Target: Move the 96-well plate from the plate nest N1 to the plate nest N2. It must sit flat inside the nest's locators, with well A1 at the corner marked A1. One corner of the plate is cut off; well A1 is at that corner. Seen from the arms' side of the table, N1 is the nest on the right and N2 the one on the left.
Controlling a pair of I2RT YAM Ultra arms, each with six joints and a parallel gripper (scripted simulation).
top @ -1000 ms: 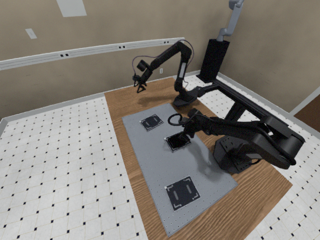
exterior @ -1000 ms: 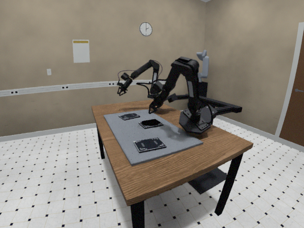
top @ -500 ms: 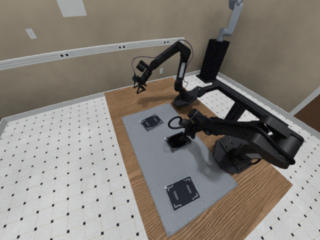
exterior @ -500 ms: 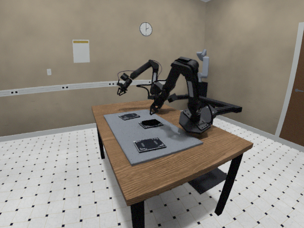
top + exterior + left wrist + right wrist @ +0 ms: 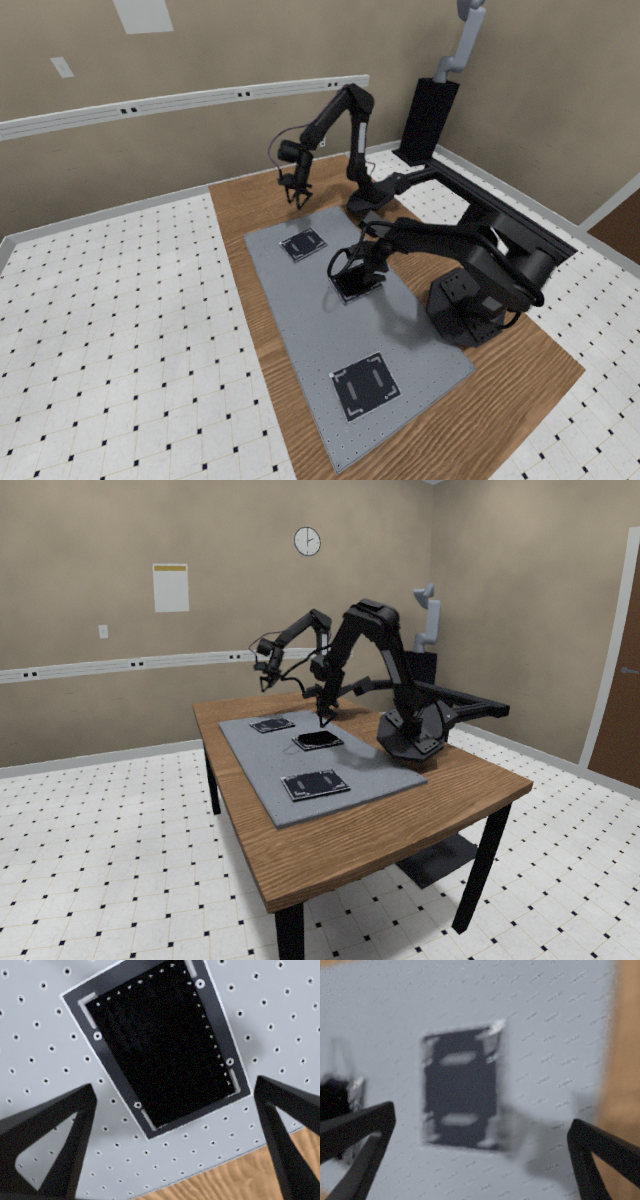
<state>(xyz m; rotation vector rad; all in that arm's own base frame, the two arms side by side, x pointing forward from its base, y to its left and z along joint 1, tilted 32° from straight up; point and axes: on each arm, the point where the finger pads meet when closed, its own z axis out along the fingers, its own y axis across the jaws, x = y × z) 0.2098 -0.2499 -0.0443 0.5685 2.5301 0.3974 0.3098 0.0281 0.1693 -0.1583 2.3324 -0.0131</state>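
Left hand (image 5: 376,280) (image 5: 325,721) (image 5: 175,1085), right hand (image 5: 299,201) (image 5: 267,685) (image 5: 482,1114) open, only the right seemingly raised.
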